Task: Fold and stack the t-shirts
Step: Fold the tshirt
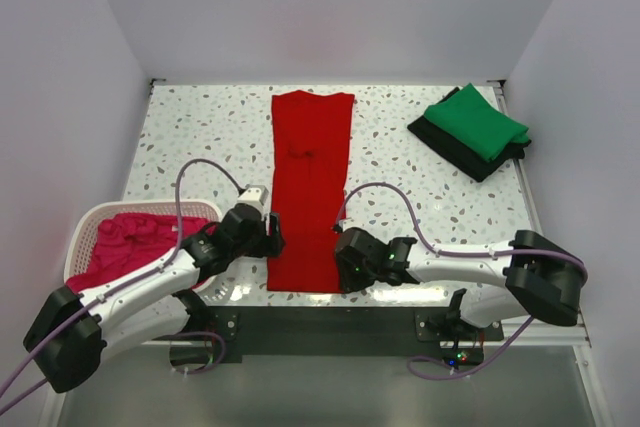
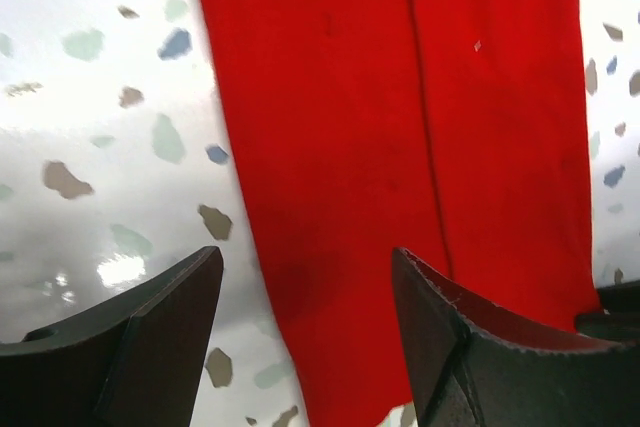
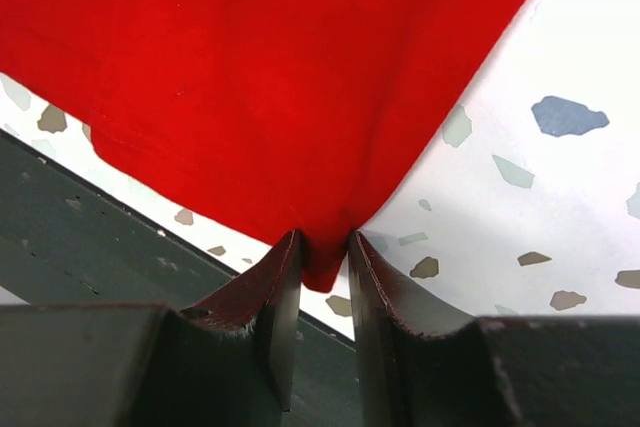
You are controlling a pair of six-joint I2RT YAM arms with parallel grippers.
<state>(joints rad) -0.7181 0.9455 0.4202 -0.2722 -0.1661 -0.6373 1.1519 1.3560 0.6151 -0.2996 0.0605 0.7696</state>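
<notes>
red t-shirt (image 1: 310, 187) lies in a long strip mid-table, both grippers at its near end.

the strip's long axis runs from the near edge straight away to the far side of the table (image 1: 200, 137), so the cloth lies ahead of both sets of jaws. right gripper (image 3: 325, 242) sits at the near-right corner, jaws drawn close with that corner pinched between them. left gripper (image 2: 305, 267) sits at the near-left, jaws wide apart, straddling the cloth's left edge, gripping nothing. judgement: the next fold carries the near end away along that axis, and the left side needs its pinch first. only the top view shows the green t-shirt (image 1: 475, 122) stacked on the black t-shirt (image 1: 455, 155) far right, and the pink t-shirt (image 1: 130, 242) in the basket (image 1: 85, 227) at left. only the wrist views show the jaws.
</notes>
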